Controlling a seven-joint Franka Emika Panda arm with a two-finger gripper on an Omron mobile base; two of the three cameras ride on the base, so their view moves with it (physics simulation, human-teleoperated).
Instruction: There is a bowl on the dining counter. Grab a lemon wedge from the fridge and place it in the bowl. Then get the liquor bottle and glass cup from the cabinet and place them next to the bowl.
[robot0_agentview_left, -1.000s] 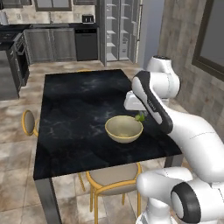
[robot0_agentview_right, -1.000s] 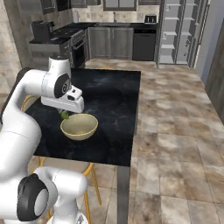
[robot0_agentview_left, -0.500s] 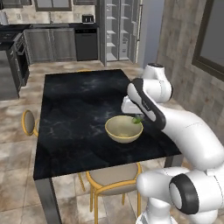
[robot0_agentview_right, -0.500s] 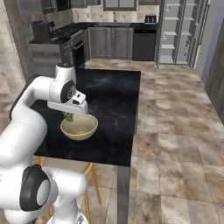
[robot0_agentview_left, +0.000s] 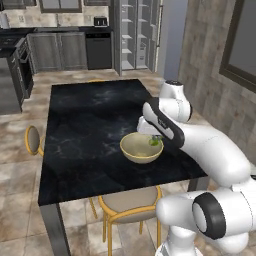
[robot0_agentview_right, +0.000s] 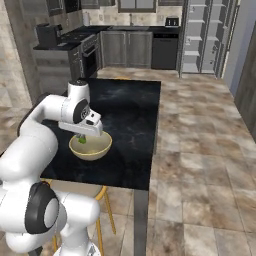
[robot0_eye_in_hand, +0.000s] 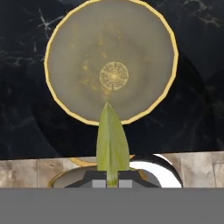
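Note:
My gripper (robot0_agentview_left: 154, 138) is shut on the lemon wedge (robot0_agentview_left: 154, 142), a thin yellow-green sliver, and holds it just over the right inner side of the pale yellow-beige bowl (robot0_agentview_left: 135, 150). The bowl stands near the right front edge of the black marbled dining counter (robot0_agentview_left: 90, 120). From the other side the gripper (robot0_agentview_right: 84, 136) hangs above the bowl (robot0_agentview_right: 95, 148) with the wedge (robot0_agentview_right: 82, 140) at its left rim. In the hand view the wedge (robot0_eye_in_hand: 112, 140) sticks out from the gripper (robot0_eye_in_hand: 112, 181) toward the bowl (robot0_eye_in_hand: 111, 57) below. The fridge (robot0_agentview_left: 136, 35) stands open at the back, white shelves showing.
Yellow-legged round stools stand at the counter's front (robot0_agentview_left: 125, 202) and left side (robot0_agentview_left: 32, 140). Grey kitchen cupboards (robot0_agentview_left: 60, 50) and a dark oven (robot0_agentview_left: 11, 75) line the far wall. Tiled floor (robot0_agentview_right: 200, 150) spreads to the right of the counter.
The arm has carried the lemon wedge down and in, from beside the bowl's far rim to just over its inside. The jaws stay shut on it.

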